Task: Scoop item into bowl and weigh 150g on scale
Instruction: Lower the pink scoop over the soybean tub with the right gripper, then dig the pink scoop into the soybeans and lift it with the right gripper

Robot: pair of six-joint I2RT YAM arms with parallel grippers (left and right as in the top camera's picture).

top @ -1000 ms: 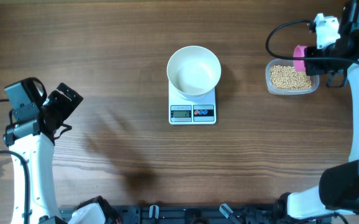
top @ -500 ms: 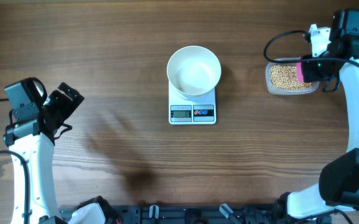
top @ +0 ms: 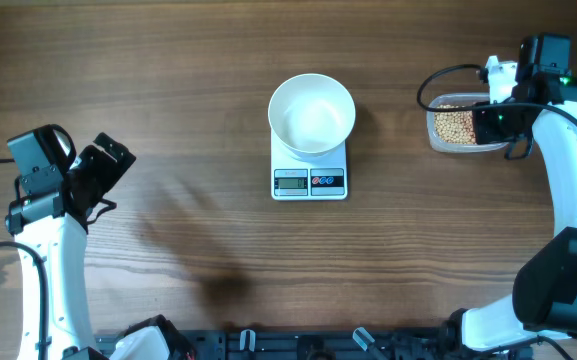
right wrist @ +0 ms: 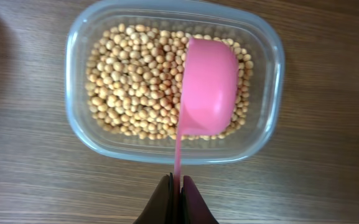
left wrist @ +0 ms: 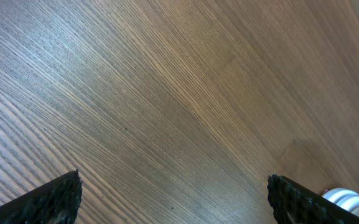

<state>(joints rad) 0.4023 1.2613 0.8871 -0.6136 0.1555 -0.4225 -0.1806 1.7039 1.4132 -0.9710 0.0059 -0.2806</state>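
- Our right hand [right wrist: 179, 186] is clamped tight on the thin handle of a pink scoop [right wrist: 209, 87], with no gap showing between the fingers.
- The cup of the scoop sits over the right side of the beans [right wrist: 135, 81], low among them. We see none inside it, and we cannot tell which way its mouth faces.
- The beans fill a clear plastic tub [right wrist: 266, 56] at the right edge of the surface [top: 168, 60], well apart from the scale.
- The white bowl [top: 312, 113] stands on the back part of the scale [top: 309, 181] at the middle of the surface, and it looks empty. The display is too small to read.
- Our left hand [top: 100, 166] hangs far to the left with its fingers wide apart, holding nothing.
- We judge the task barely begun: the scoop is in hand and at the beans, but no load has reached the bowl. All the filling, carrying, tipping and weighing up to the target is left.
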